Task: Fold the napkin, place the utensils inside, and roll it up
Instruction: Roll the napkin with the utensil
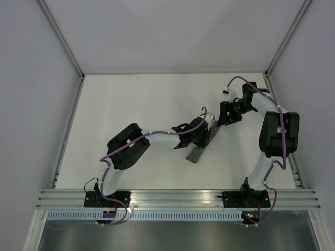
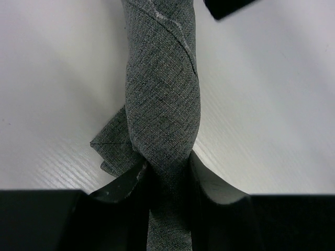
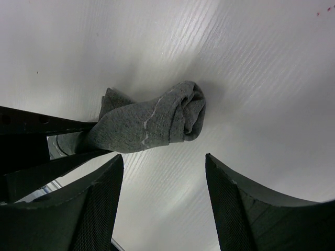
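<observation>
Your left gripper (image 2: 167,175) is clenched on the napkin (image 2: 162,99): in the left wrist view its two black fingers (image 2: 123,185) press the dark grey cloth from both sides, and the cloth passes between them as one tight roll. Just above the fingers, on the left side of this view, a loose corner of the cloth sticks out from the roll. Higher up, a thin pale stitched line (image 2: 162,15) crosses the roll at a slant. In the top view the roll lies as a slanted strip near the middle of the white table (image 1: 131,104), one end toward the arm bases and the other toward the right arm. Whether that farther end touches the table you cannot tell. Your right gripper (image 3: 163,159) stands released, its jaws wide apart and holding nothing. The spiral end of the roll lies just ahead of its fingers (image 3: 102,204), apart from both.
</observation>
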Action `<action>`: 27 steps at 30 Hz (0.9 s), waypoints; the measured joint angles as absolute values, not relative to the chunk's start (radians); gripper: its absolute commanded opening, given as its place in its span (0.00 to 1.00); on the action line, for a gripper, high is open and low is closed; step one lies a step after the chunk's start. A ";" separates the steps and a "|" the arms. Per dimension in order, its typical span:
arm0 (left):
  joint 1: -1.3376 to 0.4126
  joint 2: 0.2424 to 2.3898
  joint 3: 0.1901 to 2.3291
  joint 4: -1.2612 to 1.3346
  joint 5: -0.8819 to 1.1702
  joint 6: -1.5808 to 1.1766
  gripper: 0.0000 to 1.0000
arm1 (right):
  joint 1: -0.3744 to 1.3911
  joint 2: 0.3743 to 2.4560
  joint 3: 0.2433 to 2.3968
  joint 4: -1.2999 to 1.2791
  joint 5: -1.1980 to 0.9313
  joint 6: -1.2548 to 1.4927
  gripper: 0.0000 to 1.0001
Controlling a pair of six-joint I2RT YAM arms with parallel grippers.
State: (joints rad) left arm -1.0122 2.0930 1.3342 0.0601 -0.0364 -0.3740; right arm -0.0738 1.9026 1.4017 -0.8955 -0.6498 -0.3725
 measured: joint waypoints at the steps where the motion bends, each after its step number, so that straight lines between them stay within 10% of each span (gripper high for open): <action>1: -1.012 2.099 1.343 0.059 -0.042 -0.391 0.17 | -0.073 1.897 1.388 -0.894 -0.648 -0.364 0.70; 27: -1.012 2.251 1.555 0.049 -0.097 -0.690 0.22 | -0.008 1.904 1.265 -0.647 -0.519 -0.064 0.67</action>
State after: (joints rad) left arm -1.0122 2.2509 1.5551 0.0494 -0.0967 -0.6903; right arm -0.0078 1.9041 1.2652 -0.6472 -0.5194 -0.0643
